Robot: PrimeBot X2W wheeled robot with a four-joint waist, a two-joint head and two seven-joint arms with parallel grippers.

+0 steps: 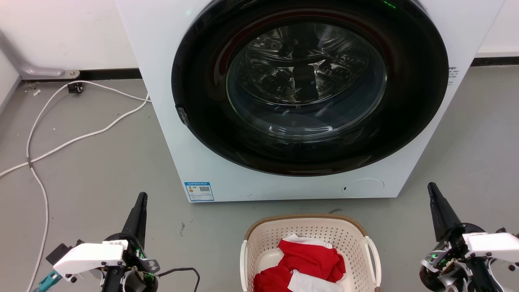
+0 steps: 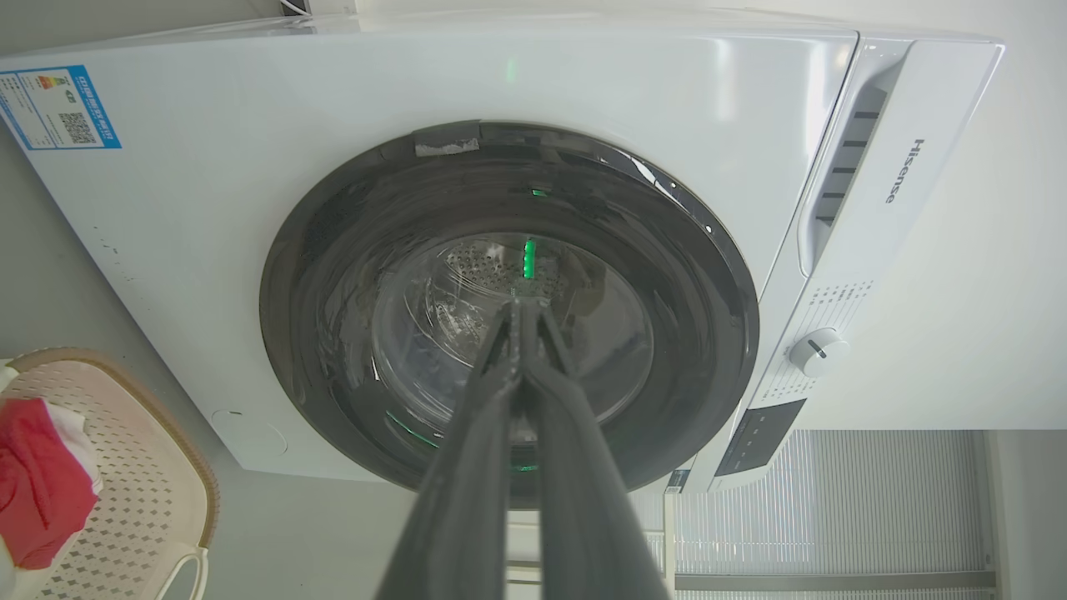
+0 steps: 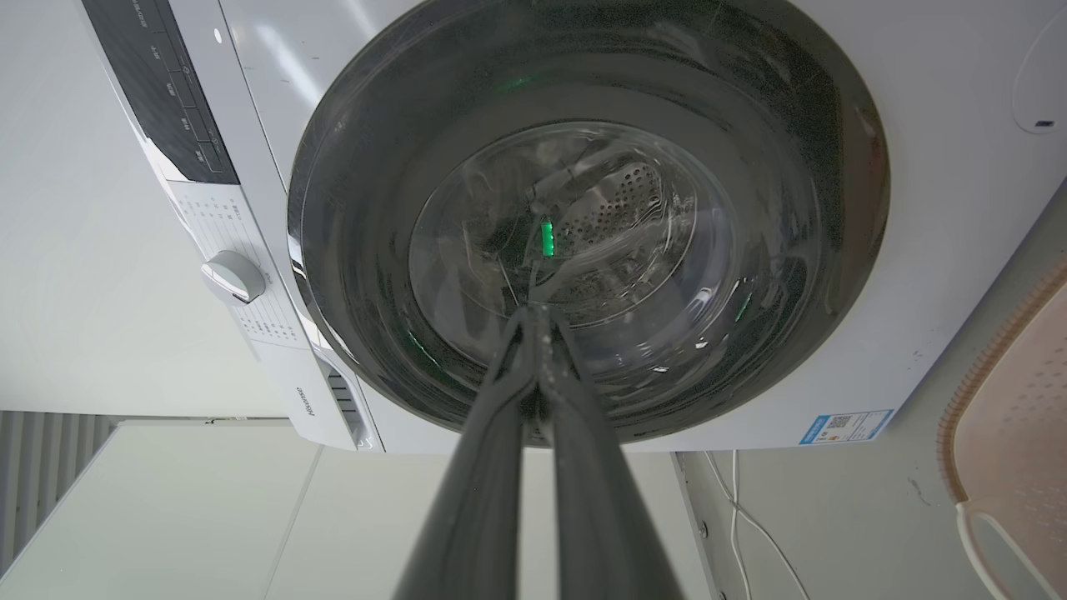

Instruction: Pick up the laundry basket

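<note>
The cream laundry basket (image 1: 324, 233) with its brown rim and white loop handles sits on the floor at the bottom centre of the head view, holding red and white cloth (image 1: 312, 259). The basket (image 2: 142, 467) also appears at the lower left of the left wrist view, and the basket (image 3: 1017, 408) at the right edge of the right wrist view. My left gripper (image 1: 141, 198) is left of it and my right gripper (image 1: 431, 187) is right of it, both apart from it. Each gripper is shut with nothing held, left gripper (image 2: 521, 307) and right gripper (image 3: 538, 310) pointing at the washer door.
A white front-loading washer (image 1: 211, 170) with a dark round door (image 1: 308, 81) stands just behind the basket. White cables (image 1: 61, 146) trail across the grey floor at the left. A wall and dark skirting run along the back.
</note>
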